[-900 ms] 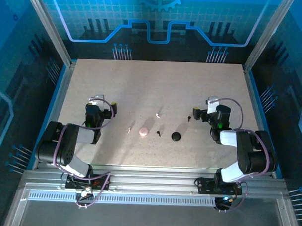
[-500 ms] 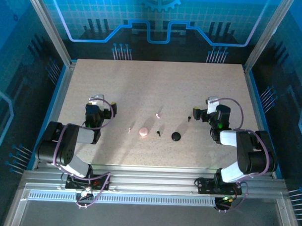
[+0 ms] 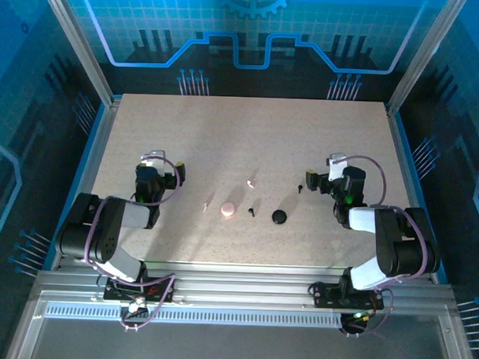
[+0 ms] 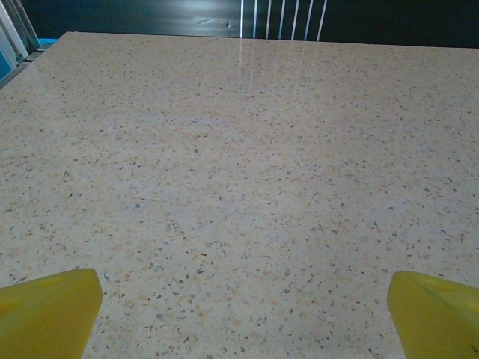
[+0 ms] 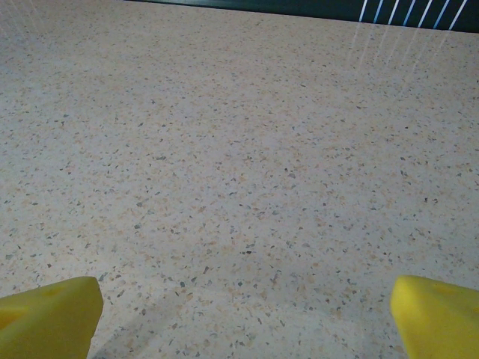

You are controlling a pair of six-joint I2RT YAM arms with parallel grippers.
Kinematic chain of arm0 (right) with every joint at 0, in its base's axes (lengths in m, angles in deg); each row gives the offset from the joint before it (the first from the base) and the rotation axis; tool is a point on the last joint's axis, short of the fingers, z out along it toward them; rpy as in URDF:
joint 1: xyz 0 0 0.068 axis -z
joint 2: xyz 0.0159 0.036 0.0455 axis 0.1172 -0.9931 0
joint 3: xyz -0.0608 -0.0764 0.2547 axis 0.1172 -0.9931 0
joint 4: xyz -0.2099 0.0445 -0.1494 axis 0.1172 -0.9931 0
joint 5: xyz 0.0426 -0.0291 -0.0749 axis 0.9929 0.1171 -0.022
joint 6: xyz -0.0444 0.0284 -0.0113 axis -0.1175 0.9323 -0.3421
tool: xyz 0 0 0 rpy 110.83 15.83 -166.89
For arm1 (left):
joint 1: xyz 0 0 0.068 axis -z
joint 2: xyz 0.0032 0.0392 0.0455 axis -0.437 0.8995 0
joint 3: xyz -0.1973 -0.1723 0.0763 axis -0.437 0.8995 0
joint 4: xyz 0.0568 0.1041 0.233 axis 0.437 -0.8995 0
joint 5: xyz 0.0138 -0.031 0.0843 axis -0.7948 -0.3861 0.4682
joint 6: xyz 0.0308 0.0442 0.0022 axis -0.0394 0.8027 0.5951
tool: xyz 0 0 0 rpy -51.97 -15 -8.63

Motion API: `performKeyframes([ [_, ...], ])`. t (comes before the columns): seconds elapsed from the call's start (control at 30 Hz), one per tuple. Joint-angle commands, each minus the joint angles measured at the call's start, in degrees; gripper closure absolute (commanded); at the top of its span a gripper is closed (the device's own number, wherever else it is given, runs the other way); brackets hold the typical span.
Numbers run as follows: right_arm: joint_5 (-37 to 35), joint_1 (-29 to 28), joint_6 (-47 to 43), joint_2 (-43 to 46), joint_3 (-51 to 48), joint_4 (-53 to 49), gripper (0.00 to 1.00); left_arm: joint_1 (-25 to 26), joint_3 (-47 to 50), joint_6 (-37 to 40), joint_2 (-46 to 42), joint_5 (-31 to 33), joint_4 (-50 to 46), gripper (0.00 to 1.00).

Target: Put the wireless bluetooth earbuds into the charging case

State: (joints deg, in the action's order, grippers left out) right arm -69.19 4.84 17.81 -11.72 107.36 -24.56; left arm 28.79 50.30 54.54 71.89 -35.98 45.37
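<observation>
The charging case (image 3: 227, 210), a small round pale pink puck, lies on the speckled table (image 3: 249, 132) between the two arms. Tiny whitish earbuds lie at its left (image 3: 205, 206) and behind it (image 3: 250, 182). Small black earbuds lie at its right (image 3: 252, 212) and further right (image 3: 300, 188). My left gripper (image 3: 163, 167) hovers above the table at the left, well apart from the case. In the left wrist view this gripper (image 4: 243, 314) is open, with bare table between its yellow fingertips (image 4: 49, 310). My right gripper (image 3: 325, 173) sits at the right. In the right wrist view it (image 5: 243, 318) is open and holds nothing.
A round black puck (image 3: 279, 217) lies right of the black earbud near the case. Metal frame posts (image 3: 79, 44) and blue-lit walls enclose the table. The arm bases stand on a rail (image 3: 235, 293) at the near edge.
</observation>
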Motion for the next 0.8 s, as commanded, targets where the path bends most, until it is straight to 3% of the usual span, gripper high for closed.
performKeyframes([
  [0.0, -0.3, -0.4, -0.3, 0.3, 0.6, 0.6, 0.0, -1.3, -1.9, -0.1, 0.0, -3.0, -1.3, 0.01],
  [0.2, -0.4, -0.4, -0.3, 0.4, 0.4, 0.9, 0.0, -1.6, -1.4, -0.8, -0.1, -0.3, -0.4, 0.01],
  [0.27, -0.3, -0.4, -0.4, 1.5, 1.7, -2.3, 0.0, -1.6, -0.9, -2.2, -1.7, 3.4, -0.8, 0.01],
  [0.4, 0.5, -0.7, -0.2, 6.4, 5.9, -14.9, 0.0, -1.2, -0.8, -1.8, -7.1, 3.7, -5.2, 0.02],
  [0.6, -5.5, -1.8, 4.8, 15.3, 11.8, -37.9, 0.0, 1.1, -5.3, -2.2, -18.8, 3.8, -22.0, 0.06],
  [0.77, -5.7, -4.1, 8.1, 21.6, 18.2, -57.2, 0.0, 7.7, -15.3, -4.9, -21.9, 5.4, -42.8, 0.09],
])
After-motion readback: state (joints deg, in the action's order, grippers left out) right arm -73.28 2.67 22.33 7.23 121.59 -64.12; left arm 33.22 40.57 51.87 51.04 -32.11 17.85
